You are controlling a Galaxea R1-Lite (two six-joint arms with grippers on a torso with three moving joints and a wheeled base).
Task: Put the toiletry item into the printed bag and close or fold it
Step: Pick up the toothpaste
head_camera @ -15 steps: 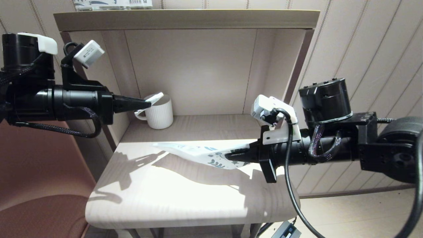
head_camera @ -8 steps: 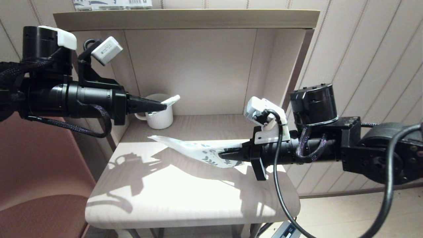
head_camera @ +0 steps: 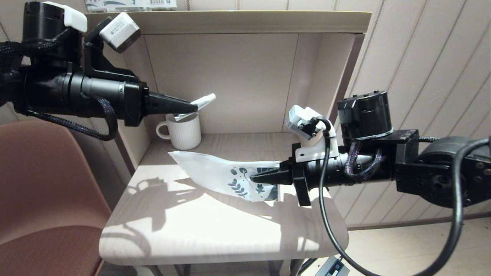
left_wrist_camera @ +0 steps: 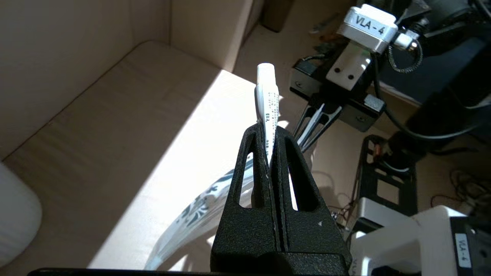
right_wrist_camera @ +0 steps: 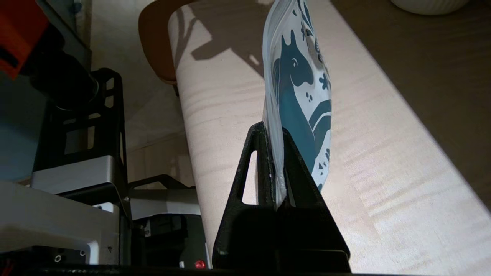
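The left tool (head_camera: 193, 107) pinched the toiletry item (head_camera: 202, 101) tight, holding it in the air just above the white mug (head_camera: 184, 131) at about eleven o'clock. The right tool (head_camera: 256, 178) was clamped on the printed bag (head_camera: 222, 177) at its leafy end, at six o'clock, lifted over the worktop (head_camera: 191, 226).

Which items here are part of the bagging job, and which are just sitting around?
In the job:
- toiletry item, pinched in the left gripper
- printed bag, held by the right gripper

Just there:
- white mug
- package on the shelf top
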